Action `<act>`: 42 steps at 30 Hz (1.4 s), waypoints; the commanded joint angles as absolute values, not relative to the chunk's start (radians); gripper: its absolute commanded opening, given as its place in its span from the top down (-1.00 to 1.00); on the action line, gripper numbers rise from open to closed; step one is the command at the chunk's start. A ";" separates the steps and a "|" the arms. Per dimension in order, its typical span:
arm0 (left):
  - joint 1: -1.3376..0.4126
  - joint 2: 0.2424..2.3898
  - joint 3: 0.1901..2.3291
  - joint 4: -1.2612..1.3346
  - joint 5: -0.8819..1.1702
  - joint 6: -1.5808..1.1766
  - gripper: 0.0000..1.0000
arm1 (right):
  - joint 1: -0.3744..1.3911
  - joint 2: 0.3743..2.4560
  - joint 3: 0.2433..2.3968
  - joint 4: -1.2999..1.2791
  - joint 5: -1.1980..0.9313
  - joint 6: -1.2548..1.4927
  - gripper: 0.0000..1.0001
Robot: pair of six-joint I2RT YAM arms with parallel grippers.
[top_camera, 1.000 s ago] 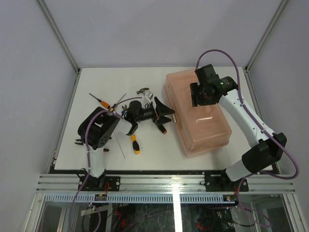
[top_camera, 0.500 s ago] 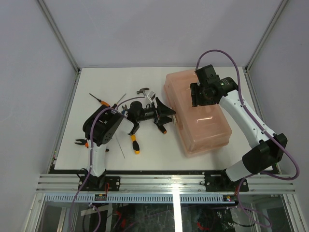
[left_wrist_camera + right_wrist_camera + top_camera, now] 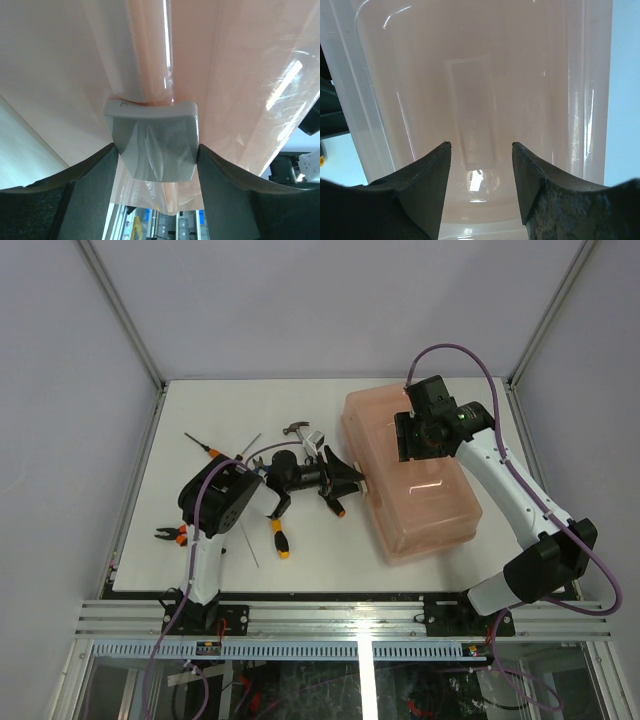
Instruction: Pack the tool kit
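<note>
The salmon-pink toolbox [image 3: 420, 490] lies closed at the right of the table. My left gripper [image 3: 347, 476] is at its left side. In the left wrist view, the left gripper [image 3: 157, 150] is open and the grey latch [image 3: 152, 135] sits between its fingers, close to both. My right gripper [image 3: 412, 440] is open over the lid's far part, and the right wrist view [image 3: 480, 147] shows only lid [image 3: 470, 75] between its fingers. The hammer [image 3: 297, 427], an orange screwdriver [image 3: 208, 448], a yellow-black screwdriver [image 3: 280, 538] and the pliers [image 3: 170, 533] lie on the table to the left.
An orange-handled tool [image 3: 337, 505] lies just under the left gripper. Thin metal rods lie by the left arm [image 3: 250, 444]. The white table [image 3: 200, 410] has its left edge close to the pliers. Frame posts stand at the back corners.
My left gripper's fingers have closed in on the toolbox's latch. The right gripper has stayed on the lid.
</note>
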State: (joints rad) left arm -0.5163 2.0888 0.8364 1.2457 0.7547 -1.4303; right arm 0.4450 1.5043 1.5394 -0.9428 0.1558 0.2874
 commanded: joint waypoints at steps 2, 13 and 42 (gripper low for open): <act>-0.537 2.110 0.880 1.349 0.743 -1.446 -0.05 | 0.455 1.530 1.483 -1.105 0.125 0.274 -0.18; -0.537 2.096 0.874 1.295 0.748 -1.439 0.90 | 0.455 1.506 1.451 -1.112 0.134 0.273 -0.17; -0.537 1.963 0.949 0.543 0.777 -1.155 1.00 | 0.455 1.459 1.395 -1.089 0.125 0.276 -0.16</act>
